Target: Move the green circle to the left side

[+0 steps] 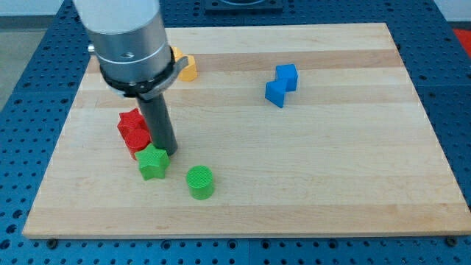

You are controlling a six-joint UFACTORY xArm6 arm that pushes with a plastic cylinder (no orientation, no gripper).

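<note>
The green circle (199, 182) is a short cylinder lying near the board's lower middle-left. My tip (168, 151) is the lower end of the dark rod; it rests just above and to the left of the green circle, a short gap apart. The tip touches or nearly touches the upper right of a green star (152, 162), which lies left of the green circle.
Red blocks (133, 131) sit left of the rod, touching the green star. A yellow block (187, 67) lies near the top left, partly hidden by the arm. Two joined blue blocks (280, 84) lie at the upper right of centre. The wooden board (331, 177) sits on a blue perforated table.
</note>
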